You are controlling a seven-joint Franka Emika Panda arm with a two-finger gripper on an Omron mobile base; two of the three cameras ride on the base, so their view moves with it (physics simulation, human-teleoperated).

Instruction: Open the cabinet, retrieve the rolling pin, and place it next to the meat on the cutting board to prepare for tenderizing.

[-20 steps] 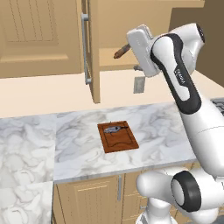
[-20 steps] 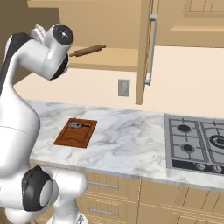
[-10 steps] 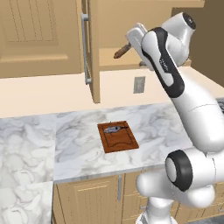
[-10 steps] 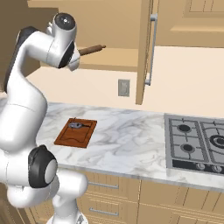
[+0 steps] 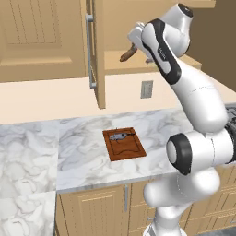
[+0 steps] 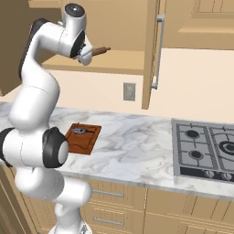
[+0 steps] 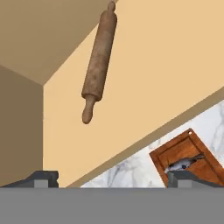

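The cabinet [image 5: 138, 18] stands open, its door [image 5: 97, 55] swung out toward me. The rolling pin [image 5: 128, 52] [image 6: 101, 50] [image 7: 99, 59] lies on the cabinet's bottom shelf. My gripper [image 5: 137, 40] [image 6: 85, 55] [image 7: 113, 178] hovers at the shelf's front edge, just short of the pin, open and holding nothing. The fingertips [image 7: 42, 177] stand wide apart. Down on the counter lies the cutting board [image 5: 124, 144] [image 6: 82, 138] [image 7: 189, 154], with the meat [image 5: 120, 136] [image 6: 79, 131] [image 7: 183, 163] at its far end.
The open door's silver handle [image 5: 91, 50] [image 6: 158, 51] hangs to one side of the hand. A wall outlet [image 5: 146, 89] sits below the shelf. A gas stove [image 6: 206, 150] lies at the right of the marble counter [image 5: 78, 147]. A closed wall cabinet [image 5: 41, 37] is at the left.
The arm has folded upward and carried the hand a little higher and closer to the rolling pin on the shelf. The jaws stay open; pin, board and meat have not moved.
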